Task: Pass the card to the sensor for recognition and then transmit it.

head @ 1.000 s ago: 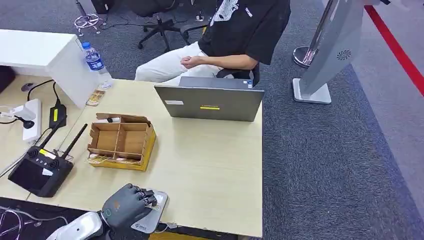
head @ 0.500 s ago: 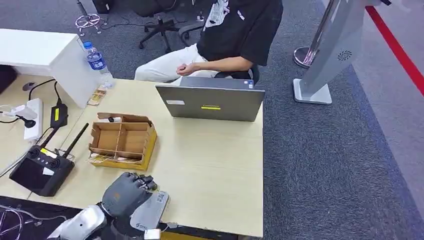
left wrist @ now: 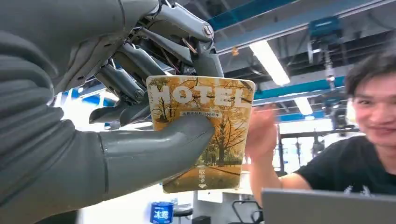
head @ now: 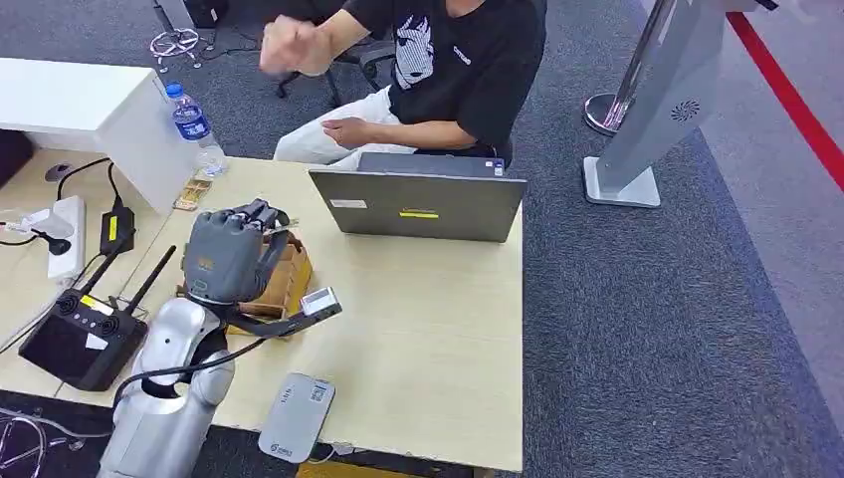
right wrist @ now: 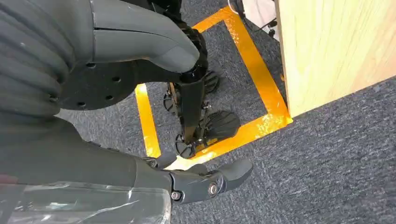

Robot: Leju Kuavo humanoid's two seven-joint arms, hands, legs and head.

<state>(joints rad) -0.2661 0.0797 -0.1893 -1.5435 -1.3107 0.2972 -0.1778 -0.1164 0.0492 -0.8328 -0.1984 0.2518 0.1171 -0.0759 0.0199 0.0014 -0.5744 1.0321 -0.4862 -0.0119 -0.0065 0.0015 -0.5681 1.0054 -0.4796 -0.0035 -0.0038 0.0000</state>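
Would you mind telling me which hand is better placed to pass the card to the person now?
The left hand. It already holds the hotel card, raised above the table towards the seated person. The right hand hangs low beside the table edge, over the carpet, holding nothing.

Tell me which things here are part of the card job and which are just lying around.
Part of the job: hotel card held in the left hand; grey sensor; person.

Lying about: laptop, cardboard box, water bottle, remote controller, power strip.
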